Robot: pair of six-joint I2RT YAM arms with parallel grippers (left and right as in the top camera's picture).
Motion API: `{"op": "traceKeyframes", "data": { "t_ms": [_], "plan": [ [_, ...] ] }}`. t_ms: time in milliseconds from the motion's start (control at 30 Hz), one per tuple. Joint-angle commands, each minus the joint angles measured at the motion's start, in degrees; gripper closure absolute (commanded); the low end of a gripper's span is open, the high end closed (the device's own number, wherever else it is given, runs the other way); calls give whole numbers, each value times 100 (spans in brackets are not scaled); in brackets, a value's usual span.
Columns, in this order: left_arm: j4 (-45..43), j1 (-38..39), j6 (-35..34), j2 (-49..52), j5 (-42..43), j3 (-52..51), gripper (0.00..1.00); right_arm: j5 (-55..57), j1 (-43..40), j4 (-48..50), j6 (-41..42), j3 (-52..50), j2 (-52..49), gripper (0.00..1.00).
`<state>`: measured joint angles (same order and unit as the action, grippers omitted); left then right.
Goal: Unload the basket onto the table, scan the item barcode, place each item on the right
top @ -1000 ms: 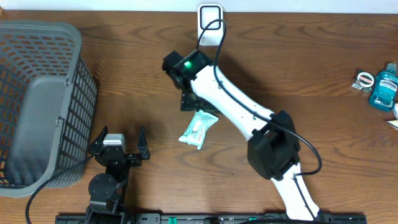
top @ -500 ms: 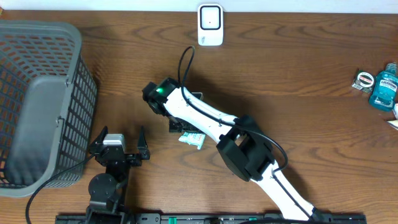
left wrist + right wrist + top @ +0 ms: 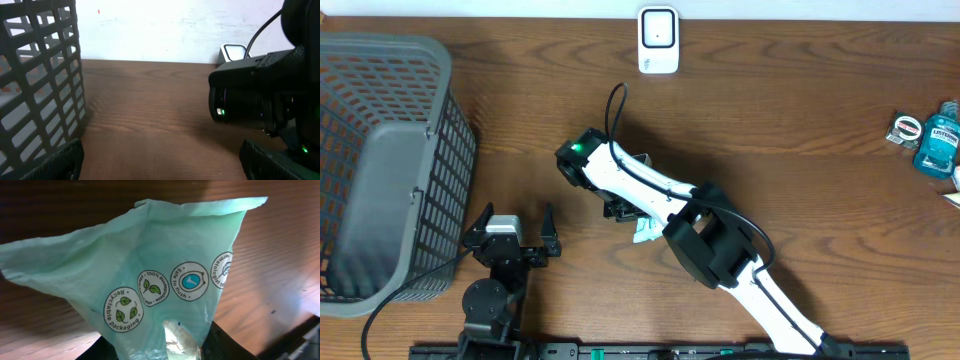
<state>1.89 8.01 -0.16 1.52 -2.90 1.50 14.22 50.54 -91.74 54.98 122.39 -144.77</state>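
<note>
The item is a pale green plastic packet [image 3: 150, 265] printed with round "recyclable packaging" badges. It fills the right wrist view, with its lower end between the dark fingers of my right gripper [image 3: 162, 347], which is still closing on it. In the overhead view the right gripper [image 3: 625, 210] is low at the table's middle and only a corner of the packet [image 3: 644, 231] shows beside the arm. The white scanner [image 3: 658, 40] stands at the table's far edge. My left gripper [image 3: 510, 237] rests open near the front edge, with nothing between its fingers [image 3: 50, 165].
A grey mesh basket [image 3: 380, 160] stands at the left, close to the left gripper. A blue mouthwash bottle [image 3: 938, 140] and a small packet [image 3: 905, 128] lie at the far right. The right arm [image 3: 720, 250] crosses the table's middle.
The right arm swung down and left from near the scanner onto the packet. Its jaws are closing on the packet, which is now mostly hidden under the arm. The left arm stayed still.
</note>
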Motion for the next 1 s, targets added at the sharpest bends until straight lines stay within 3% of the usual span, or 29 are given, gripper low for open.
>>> {"op": "traceKeyframes", "data": {
  "t_ms": [0, 233, 300, 367, 500, 600, 700, 967],
  "plan": [
    [195, -22, 15, -11, -50, -125, 2, 374, -52, -70, -170, -105, -258, 63],
    [195, -22, 15, -11, -50, -125, 2, 557, -63, -133, -1593, -105, -258, 59],
    [195, -22, 15, -11, -50, -125, 2, 651, -63, -151, -1628, -105, -258, 46],
    [195, -22, 15, -11, -50, -125, 2, 706, -63, -153, -1626, -105, -258, 23],
    [195, -22, 15, -11, -52, -125, 2, 852, -63, -149, -1626, -105, -258, 17],
    [195, -22, 13, -11, -50, -125, 2, 966, -55, -149, -1563, -105, -258, 24],
    [195, -22, 15, -11, -50, -125, 2, 979, -17, -142, -1421, -109, -258, 48],
    [195, -22, 13, -11, -50, -125, 2, 1331, 44, 409, -1316, -815, -258, 58]
  ]
}}
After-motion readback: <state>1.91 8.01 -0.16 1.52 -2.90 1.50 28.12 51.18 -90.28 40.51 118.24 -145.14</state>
